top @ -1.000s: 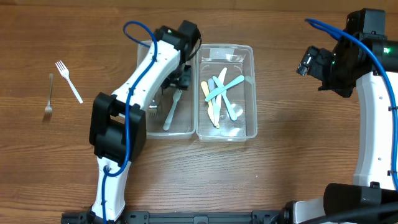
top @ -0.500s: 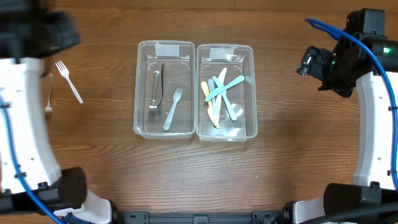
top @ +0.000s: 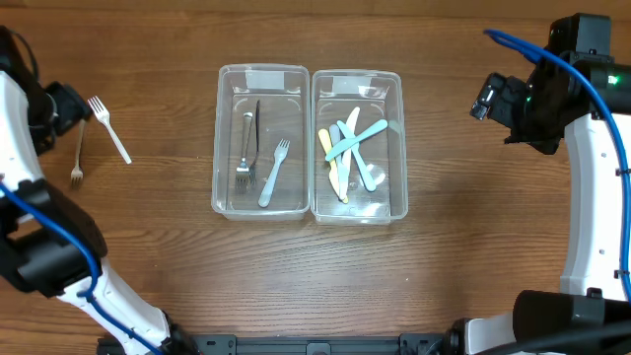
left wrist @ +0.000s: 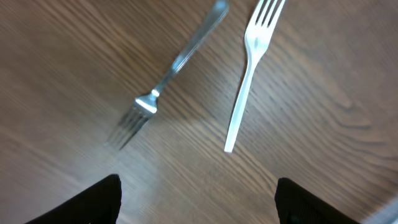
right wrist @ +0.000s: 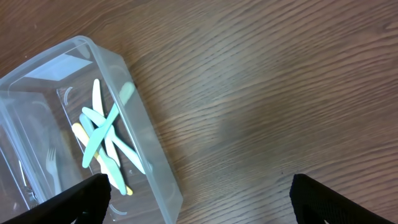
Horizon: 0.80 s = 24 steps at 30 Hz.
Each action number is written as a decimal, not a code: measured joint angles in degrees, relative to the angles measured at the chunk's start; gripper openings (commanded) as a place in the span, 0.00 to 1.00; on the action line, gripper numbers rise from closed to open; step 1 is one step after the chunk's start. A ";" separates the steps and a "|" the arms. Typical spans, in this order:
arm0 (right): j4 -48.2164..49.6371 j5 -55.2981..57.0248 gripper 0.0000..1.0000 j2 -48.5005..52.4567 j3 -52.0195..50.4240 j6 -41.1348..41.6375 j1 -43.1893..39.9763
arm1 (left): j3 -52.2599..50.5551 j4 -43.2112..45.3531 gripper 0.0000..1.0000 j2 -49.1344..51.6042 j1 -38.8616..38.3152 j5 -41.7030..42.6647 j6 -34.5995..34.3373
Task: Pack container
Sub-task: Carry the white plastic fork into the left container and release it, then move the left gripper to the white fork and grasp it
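Two clear containers stand side by side mid-table. The left container (top: 219, 138) holds a metal fork (top: 245, 153), a pale plastic fork (top: 273, 170) and a dark utensil. The right container (top: 404, 148) (right wrist: 146, 155) holds several pastel plastic knives (top: 347, 148) (right wrist: 102, 140). A white plastic fork (top: 108, 128) (left wrist: 249, 68) and a metal fork (top: 78, 153) (left wrist: 168, 68) lie on the wood at far left. My left gripper (top: 67, 106) (left wrist: 196, 199) hovers open just above those two forks, holding nothing. At the right, my right gripper (top: 485, 99) (right wrist: 199, 199) hangs open and empty beside the right container.
The left arm (top: 30, 197) curves along the table's left edge. The right arm (top: 592, 177) stands along the right edge, its blue cable looping above. Bare wood lies between the loose forks and the containers and in front of them.
The left arm has swung away from over the left container to the far left, above the two loose forks. The right arm has not moved.
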 measured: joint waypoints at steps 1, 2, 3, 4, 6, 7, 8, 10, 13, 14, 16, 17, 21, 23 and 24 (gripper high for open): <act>0.04 0.00 0.95 0.00 0.00 0.00 0.00 | -0.55 0.50 0.79 0.63 -0.07 0.22 0.07; 0.07 0.00 0.95 0.00 0.00 0.00 0.00 | -1.14 1.20 0.79 1.64 -0.15 0.42 0.17; 0.04 0.02 0.95 0.00 0.00 0.00 0.00 | -1.51 1.86 0.79 2.73 -0.26 0.52 0.20; 0.04 0.02 0.95 0.00 0.00 0.00 0.00 | -1.66 2.29 0.79 4.07 -0.37 0.63 0.20; 0.07 0.00 0.95 0.00 0.00 -0.02 0.00 | -1.66 3.39 0.79 6.29 -0.63 0.79 0.31; 0.07 0.00 0.95 0.00 0.00 -0.02 0.00 | -1.68 4.20 0.79 7.61 -0.76 0.85 0.39; 0.04 0.00 0.95 0.00 0.00 0.00 0.00 | -1.70 4.96 0.80 8.81 -1.01 0.96 0.42; -0.02 0.00 0.95 0.00 0.00 -0.04 0.00 | -1.73 6.34 0.82 10.69 -1.38 1.01 0.42; -0.28 0.00 0.94 0.00 0.00 0.00 0.00 | -1.79 9.20 0.86 12.87 -1.88 1.03 0.55; -0.31 0.00 0.95 0.00 0.00 0.00 0.00 | -1.81 10.25 0.86 13.38 -2.10 1.05 0.61; -0.33 0.02 0.95 0.00 0.00 -0.02 0.00 | -1.81 11.78 0.86 13.94 -2.43 1.05 0.61; -0.31 0.00 0.95 0.00 0.00 0.00 0.00 | -1.81 12.52 0.86 14.08 -2.67 1.03 0.61; -0.33 0.00 0.95 0.00 0.00 0.00 0.00 | -1.81 15.76 0.86 14.10 -4.24 0.98 0.61; -0.28 0.00 0.95 0.00 0.00 0.02 0.00 | -1.81 17.03 0.86 14.10 -5.31 0.98 0.61; -0.31 0.02 0.95 0.00 0.00 0.02 0.00 | -1.81 17.64 0.86 14.10 -5.86 0.98 0.61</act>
